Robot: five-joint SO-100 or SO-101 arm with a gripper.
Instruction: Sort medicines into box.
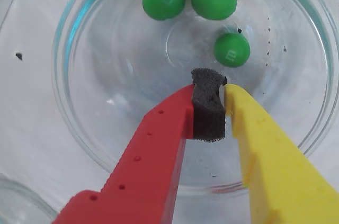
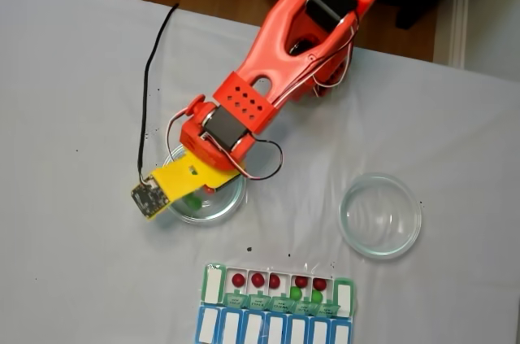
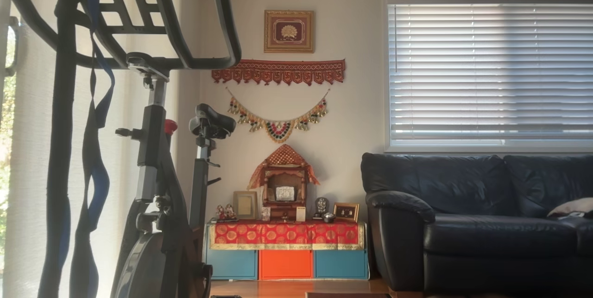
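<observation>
Down in the wrist view the gripper (image 1: 211, 89) is hovering inside a clear glass dish (image 1: 85, 128), its red finger (image 1: 159, 144) and yellow finger (image 1: 270, 150) drawn nearly together, with only a block of dark grey foam padding (image 1: 207, 105) sitting between the tips and no ball pinched there. Just beyond the tips, toward the top of the frame, three green balls (image 1: 231, 49) are lying on the dish floor: one is resting close above the yellow tip, and the other two are sitting side by side near the upper rim. In the fixed view the gripper (image 2: 193, 198) is reaching down and to the left from the orange arm (image 2: 276, 59), and the yellow finger is covering much of that same dish (image 2: 231, 202) at centre left, where a bit of green is peeking out from under it. A second glass dish (image 2: 380, 215) is standing well apart at the right. Along the bottom edge the pill organiser (image 2: 276, 307) is lying on the pale grey table (image 2: 73, 116); five dark red balls (image 2: 257, 280) are sitting in its green-lidded row, one to a compartment, with two green balls (image 2: 296, 293) beside the two rightmost reds, and the blue-lidded row is lying below. The other view is showing a room with an exercise bike (image 3: 153, 173) at left and a dark sofa (image 3: 477, 219) at right.
</observation>
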